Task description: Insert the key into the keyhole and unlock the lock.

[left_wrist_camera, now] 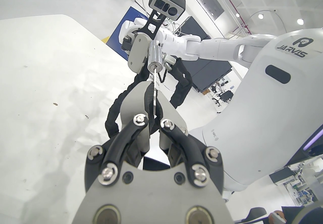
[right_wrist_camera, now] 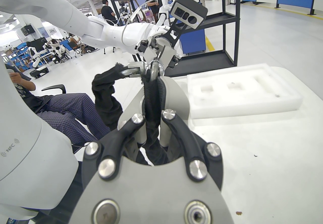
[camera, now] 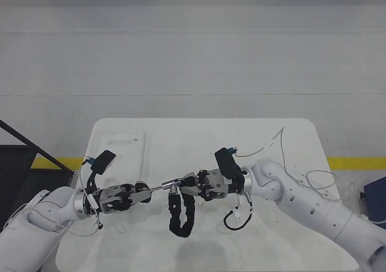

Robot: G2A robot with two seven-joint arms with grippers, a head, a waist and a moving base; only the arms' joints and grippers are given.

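A silver cylinder lock [left_wrist_camera: 154,57] on a black fabric-sleeved chain [camera: 180,221] hangs in the air above the white table [camera: 261,139]. My left gripper [left_wrist_camera: 151,92] is shut on the dark head of the key [left_wrist_camera: 153,98]. The key's blade tip sits in the keyhole at the lock's face. From the other side, my right gripper [right_wrist_camera: 152,83] is shut on the sleeved chain right behind the lock's metal shackle [right_wrist_camera: 151,71]. In the top view the left gripper [camera: 143,192], key [camera: 158,185], lock [camera: 172,182] and right gripper [camera: 191,182] stand in one line.
A white foam tray [right_wrist_camera: 242,91] with square recesses lies on the table beyond the left arm, also seen as the tray [camera: 121,146] in the top view. The chain's loop hangs down to the table's front half. A person sits off the table's near side.
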